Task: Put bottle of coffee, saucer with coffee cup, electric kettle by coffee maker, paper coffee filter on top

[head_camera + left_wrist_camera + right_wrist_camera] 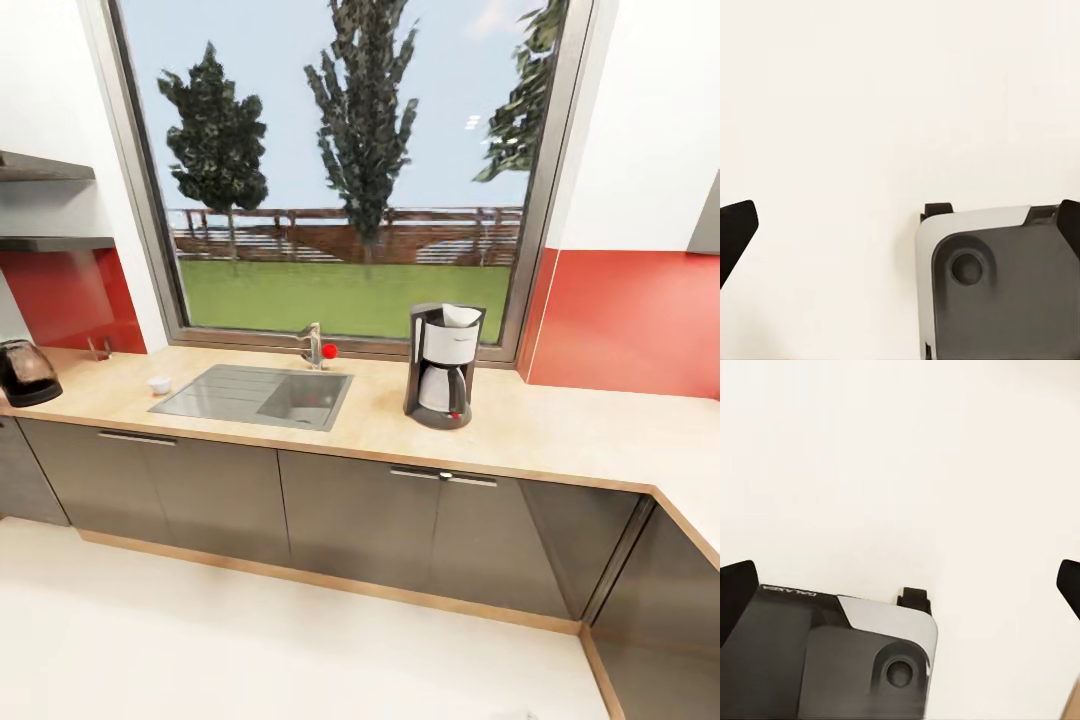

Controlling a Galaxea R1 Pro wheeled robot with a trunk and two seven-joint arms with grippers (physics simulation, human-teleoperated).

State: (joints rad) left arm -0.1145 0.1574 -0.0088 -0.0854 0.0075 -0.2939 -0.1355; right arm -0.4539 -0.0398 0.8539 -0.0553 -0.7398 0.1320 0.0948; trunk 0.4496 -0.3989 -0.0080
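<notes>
We judge that we are still on approach, facing the surface [560, 430] from a little way back across the floor, so the step in hand is to pick what to fetch first and drive up squarely. Going left to right along the surface: the kettle [26, 372] sits at the far left end, well apart from the maker, and it would be a sensible first fetch; we should roll left, stop with the base clear of the cabinets, and reach from the side so that the body does not tip. Near the sink's [255, 395] left rim stands one small white thing [159, 384], perhaps the cup, too small for us to tell. Behind the sink are the tap [314, 345] and a red knob [329, 351]. Right of the sink stands the maker [443, 365], with something white at its top that may be a filter, which we cannot confirm. The shelves [50, 205] at upper left look bare from here. We count one kettle, one maker, one small white item, two shelves; the bottle and saucer we cannot place. In the wrist views the left claw [900, 225] and the right claw [900, 585] both hang over pale floor, fingers spread wide and holding nothing.
</notes>
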